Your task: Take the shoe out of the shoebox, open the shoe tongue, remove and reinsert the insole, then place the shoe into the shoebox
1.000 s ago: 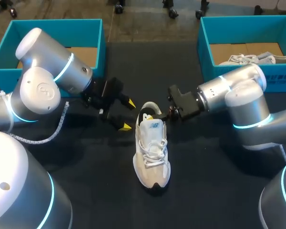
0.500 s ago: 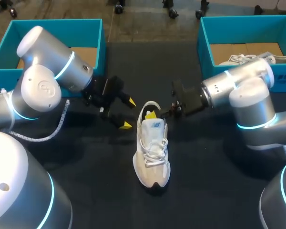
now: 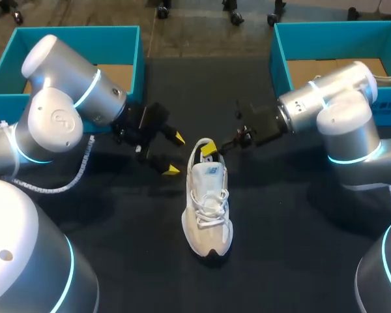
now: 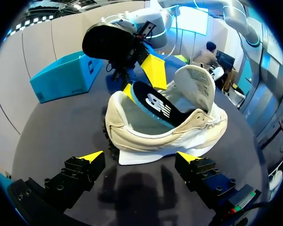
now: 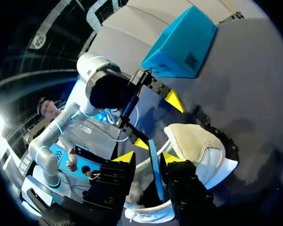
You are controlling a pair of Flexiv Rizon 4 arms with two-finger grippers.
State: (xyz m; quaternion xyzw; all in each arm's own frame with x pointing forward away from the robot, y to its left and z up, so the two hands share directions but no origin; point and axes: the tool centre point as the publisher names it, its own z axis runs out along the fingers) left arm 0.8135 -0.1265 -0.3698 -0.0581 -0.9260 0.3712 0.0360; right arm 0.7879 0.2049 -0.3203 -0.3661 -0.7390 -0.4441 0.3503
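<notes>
right claw (image 3: 212, 149) narrow, its two yellow tips pinching the insole (image 5: 154, 165) from both sides. the insole's blue edge stands between the fingers in the right wrist view. seen from the left wrist, the insole (image 4: 153, 101) is dark on top and tilted up, one end raised out of the shoe's opening, the rest still inside.

left claw (image 3: 173, 154) wide apart, holding nothing. it sits just beside the heel end of the shoe (image 3: 208, 208), not touching. in its own wrist view the left claw (image 4: 140, 157) has one tip on each side of the heel, both low near the table.

shoe pale cream and white, upright on its sole on the dark table (image 3: 280, 261), about midway between the arms, toe towards the robot, heel towards the far edge. the tongue (image 4: 195, 87) stands up, pulled back from the opening. the shoe is outside both boxes.

containers: blue box (image 3: 72, 39) at the far left corner, open top, brown cardboard floor showing. the left arm hides part of it and no contents are visible in the part that shows. second blue box (image 3: 332, 29) at the far right corner, open top, brown cardboard floor. the right arm covers much of it. a pale shape shows at its right edge past the arm, too hidden to name.
</notes>
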